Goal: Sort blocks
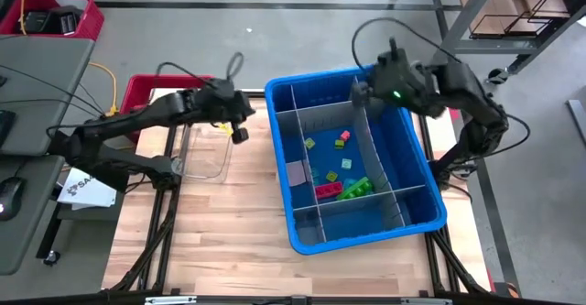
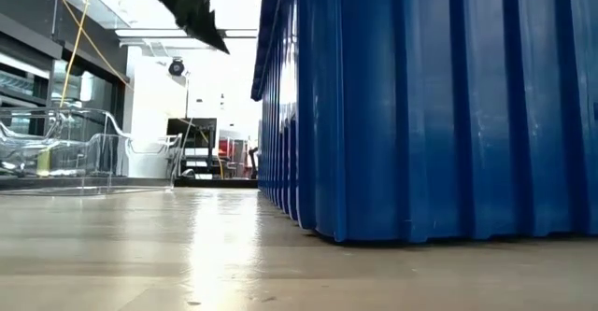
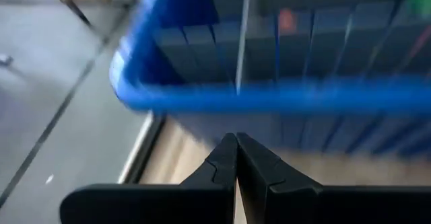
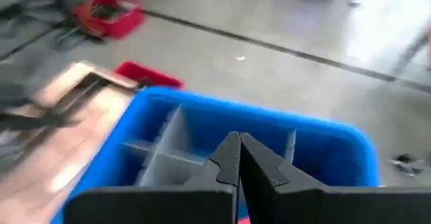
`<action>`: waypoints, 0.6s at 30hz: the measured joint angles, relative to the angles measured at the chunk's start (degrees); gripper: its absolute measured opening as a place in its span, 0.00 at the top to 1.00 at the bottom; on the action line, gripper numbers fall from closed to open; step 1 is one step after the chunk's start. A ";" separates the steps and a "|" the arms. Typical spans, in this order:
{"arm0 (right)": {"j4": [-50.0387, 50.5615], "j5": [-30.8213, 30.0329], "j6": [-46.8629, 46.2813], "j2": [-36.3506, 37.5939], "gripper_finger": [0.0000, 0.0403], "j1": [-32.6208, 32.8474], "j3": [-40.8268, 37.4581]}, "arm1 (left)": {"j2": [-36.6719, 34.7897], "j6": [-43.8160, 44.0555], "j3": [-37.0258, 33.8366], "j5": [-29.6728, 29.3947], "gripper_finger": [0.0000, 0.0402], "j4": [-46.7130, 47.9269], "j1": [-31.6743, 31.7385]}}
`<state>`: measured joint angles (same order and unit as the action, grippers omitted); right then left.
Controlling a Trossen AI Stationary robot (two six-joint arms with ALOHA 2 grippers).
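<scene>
My right gripper [image 1: 359,92] hovers above the far rim of the blue bin [image 1: 280,172], fingers pressed together and holding nothing; my left gripper [image 1: 240,133] hangs just outside the bin's left wall, likewise closed and empty, over the clear tray [image 1: 203,155]. The blocks [image 1: 341,165] lie loose in the bin's middle compartment, between the grey dividers [image 1: 372,163]. To do this step well, I judge I should part my right fingers before descending, come straight down clear of the dividers, and choose a block that stands apart, such as the yellow one [image 1: 309,144] toward the far end. Nearer the bin's front wall, the red block [image 1: 329,191] and the green block [image 1: 356,188] are oblong, lying touching, their long axes roughly across the compartment; the small ones show no clear heading.
</scene>
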<state>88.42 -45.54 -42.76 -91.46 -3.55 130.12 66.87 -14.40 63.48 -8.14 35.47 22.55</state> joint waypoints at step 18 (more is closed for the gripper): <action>-2.03 10.58 -0.71 0.90 1.00 -45.49 -34.92 | -11.15 19.30 4.09 12.77 1.00 -2.31 -5.25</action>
<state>86.39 -34.96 -43.47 -90.56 -49.03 95.20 55.72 4.90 67.57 4.63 33.16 17.30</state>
